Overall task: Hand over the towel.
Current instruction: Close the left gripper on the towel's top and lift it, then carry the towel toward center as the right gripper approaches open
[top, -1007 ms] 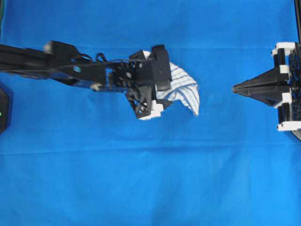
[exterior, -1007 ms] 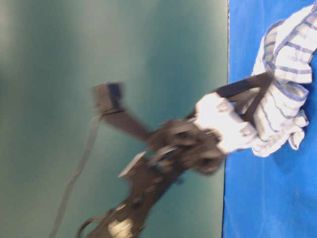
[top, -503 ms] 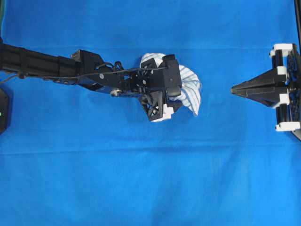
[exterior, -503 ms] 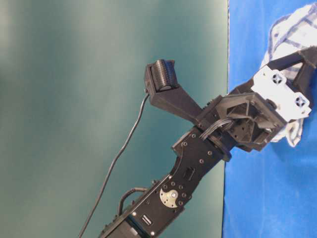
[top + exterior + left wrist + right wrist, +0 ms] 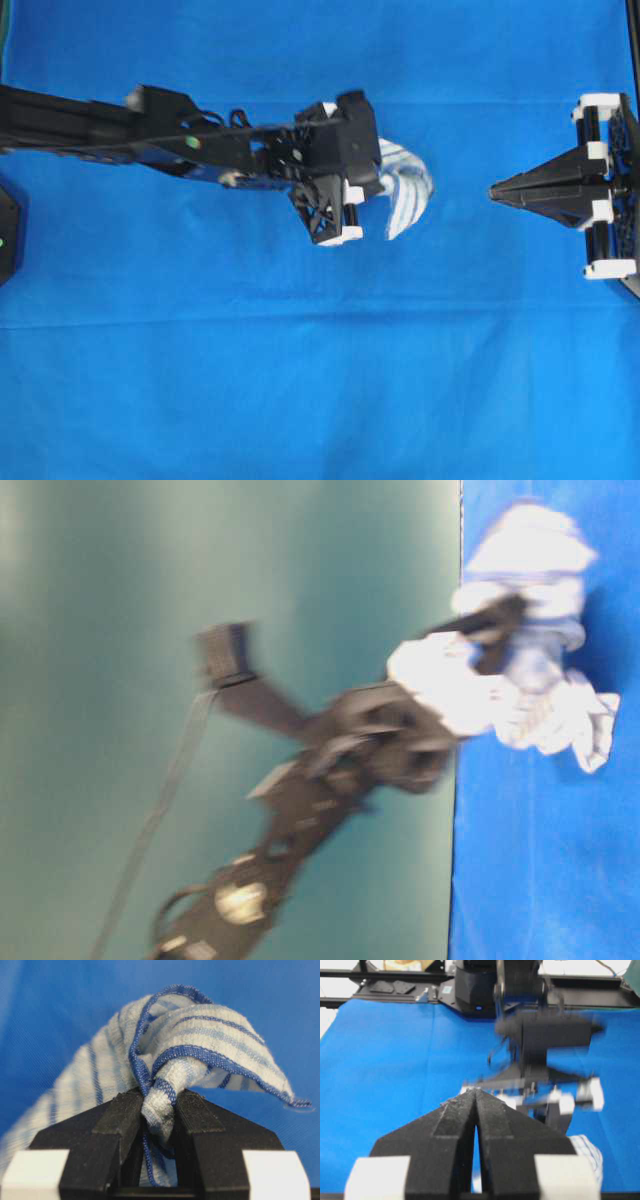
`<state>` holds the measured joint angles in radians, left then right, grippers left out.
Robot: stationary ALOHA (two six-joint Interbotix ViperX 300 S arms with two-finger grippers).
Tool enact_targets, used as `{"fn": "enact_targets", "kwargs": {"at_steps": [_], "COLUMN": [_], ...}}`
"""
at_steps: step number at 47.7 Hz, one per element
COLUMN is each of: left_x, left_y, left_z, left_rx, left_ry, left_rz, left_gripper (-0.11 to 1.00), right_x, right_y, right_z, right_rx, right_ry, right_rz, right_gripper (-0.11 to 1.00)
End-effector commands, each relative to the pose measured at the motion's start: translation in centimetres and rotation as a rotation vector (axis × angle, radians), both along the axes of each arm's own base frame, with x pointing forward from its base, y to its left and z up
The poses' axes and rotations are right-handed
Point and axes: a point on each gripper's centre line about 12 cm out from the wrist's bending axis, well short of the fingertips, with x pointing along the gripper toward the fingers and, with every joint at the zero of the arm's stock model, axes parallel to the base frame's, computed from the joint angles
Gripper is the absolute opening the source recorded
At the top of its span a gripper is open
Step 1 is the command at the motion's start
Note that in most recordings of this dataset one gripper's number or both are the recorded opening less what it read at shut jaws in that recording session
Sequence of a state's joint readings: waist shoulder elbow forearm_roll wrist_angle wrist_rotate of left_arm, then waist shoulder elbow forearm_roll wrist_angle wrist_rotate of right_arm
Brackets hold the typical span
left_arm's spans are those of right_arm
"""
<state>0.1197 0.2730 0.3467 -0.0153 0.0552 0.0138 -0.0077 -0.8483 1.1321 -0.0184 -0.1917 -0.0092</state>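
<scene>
Left gripper [image 5: 159, 1110] fingers pinching the small white blue-striped soft towel [image 5: 405, 185], bunched, loose end trailing toward 3 o'clock. Right gripper [image 5: 497, 190] fingers pressed together, well apart.

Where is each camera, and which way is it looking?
Overhead: high above, looking straight down on the blue cloth; shows both arms, the left gripper on the towel, and the right gripper.
Table-level: low at the table's edge, turned sideways; blurry left arm and towel.
Left wrist: on the left arm, looking along its gripper, shut on the towel.
Right wrist: on the right arm, looking past its shut gripper at the left arm.
All four views share the towel.
</scene>
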Motion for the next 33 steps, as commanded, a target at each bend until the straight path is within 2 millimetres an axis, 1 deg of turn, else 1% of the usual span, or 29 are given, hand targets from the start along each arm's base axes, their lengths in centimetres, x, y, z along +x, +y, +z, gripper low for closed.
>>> {"fn": "enact_targets", "kwargs": {"at_steps": [1,8,16,20,25,28,33], "left_x": [-0.7,-3.0,-5.9,-7.6,-9.7,-10.9,-12.5], "left_y": [-0.5,-1.8,-3.9,-5.2,-6.2,-6.7,-6.9], "left_z": [5.1,9.5,13.3,15.1,16.6,17.2,17.6], "left_rx": [0.008,0.015,0.020,0.021,0.019,0.012,0.006], "left_ry": [-0.106,-0.202,-0.325,-0.406,-0.503,-0.565,-0.633], "left_rz": [-0.005,-0.028,-0.071,-0.101,-0.125,-0.134,-0.139], "left_gripper": [0.10,0.10,0.10,0.10,0.10,0.10,0.10], "right_x": [0.1,0.1,0.1,0.1,0.1,0.1,0.1], "right_y": [0.0,0.0,0.0,0.0,0.0,0.0,0.0], "right_z": [0.3,0.3,0.4,0.4,0.5,0.4,0.4], "right_rx": [0.000,0.000,0.001,0.000,0.000,0.000,0.000], "right_ry": [-0.008,-0.008,-0.009,-0.012,-0.015,-0.012,-0.017], "right_rz": [-0.001,-0.001,-0.002,-0.001,-0.001,-0.001,-0.001], "right_gripper": [0.00,0.00,0.00,0.00,0.00,0.00,0.00]}}
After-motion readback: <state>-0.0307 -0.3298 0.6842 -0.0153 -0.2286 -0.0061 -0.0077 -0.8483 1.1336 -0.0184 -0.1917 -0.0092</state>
